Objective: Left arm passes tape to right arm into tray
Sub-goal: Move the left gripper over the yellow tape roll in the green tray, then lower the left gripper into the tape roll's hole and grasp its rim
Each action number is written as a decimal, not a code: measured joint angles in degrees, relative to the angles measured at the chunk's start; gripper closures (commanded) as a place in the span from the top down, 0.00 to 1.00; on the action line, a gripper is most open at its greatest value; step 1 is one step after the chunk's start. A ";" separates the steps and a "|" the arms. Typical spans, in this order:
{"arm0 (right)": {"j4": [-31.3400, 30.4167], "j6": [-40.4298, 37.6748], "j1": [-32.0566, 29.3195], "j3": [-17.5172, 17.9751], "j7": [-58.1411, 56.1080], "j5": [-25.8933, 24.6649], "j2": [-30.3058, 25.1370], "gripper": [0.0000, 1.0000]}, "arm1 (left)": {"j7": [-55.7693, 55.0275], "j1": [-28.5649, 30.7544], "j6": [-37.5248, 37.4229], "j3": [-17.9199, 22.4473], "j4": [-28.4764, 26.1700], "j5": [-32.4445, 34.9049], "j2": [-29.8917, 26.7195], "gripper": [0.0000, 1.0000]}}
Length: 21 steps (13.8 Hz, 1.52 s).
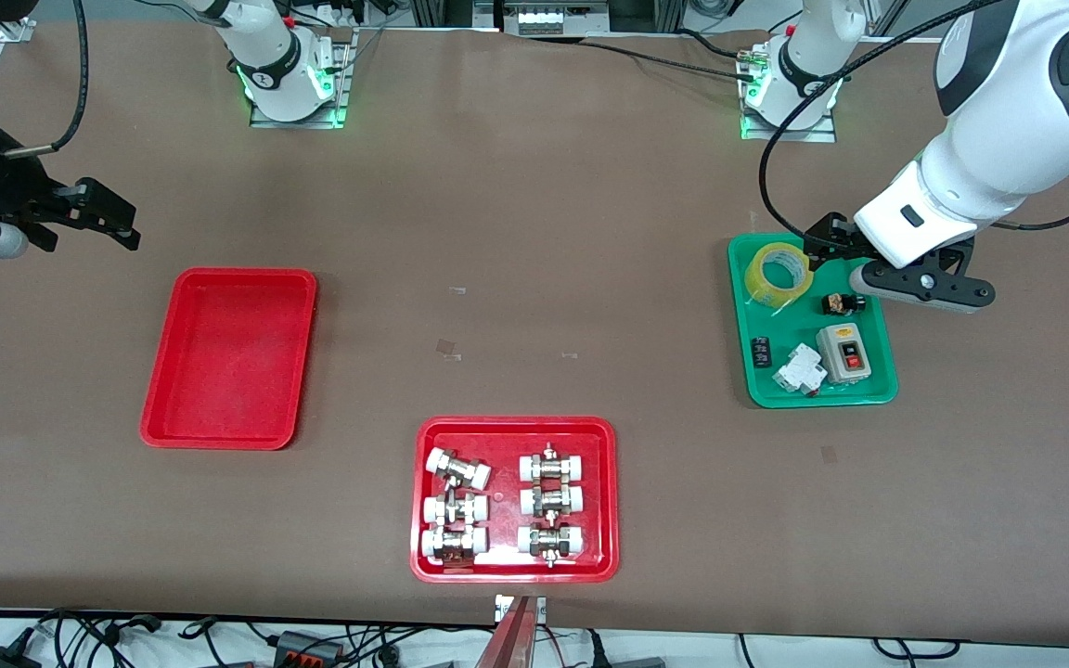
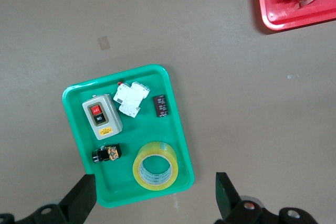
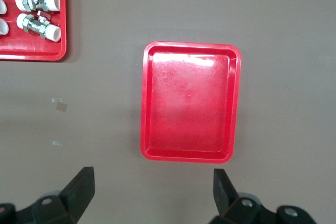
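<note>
— As you look from the table's front edge, what do you meet first?
— You see a red tray of fittings by that edge. Farther in, toward the right arm's end, sits the plain red tray.
— And the tape?
— You find the tape in the green tray, toward the left arm's end.
— The grippers?
— Your left gripper hangs over that green tray, fingers spread, grasping nothing. Your right gripper waits over the table beside the plain tray, fingers likewise released.

Glossy plastic tray; translucent tape
</note>
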 measured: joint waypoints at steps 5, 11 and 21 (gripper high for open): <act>0.06 -1.08 -0.04 0.13 -0.20 0.40 0.06 1.00 | 0.00 0.01 0.00 0.00 -0.05 0.00 -0.04 1.00; 0.95 -1.06 -0.10 -0.05 -0.62 0.42 0.13 1.00 | -0.16 5.40 0.23 0.66 -0.84 0.08 2.67 1.00; 1.11 -1.53 0.01 0.30 -0.99 0.65 2.07 1.00 | 12.81 14.75 13.36 0.55 -10.42 0.07 16.94 1.00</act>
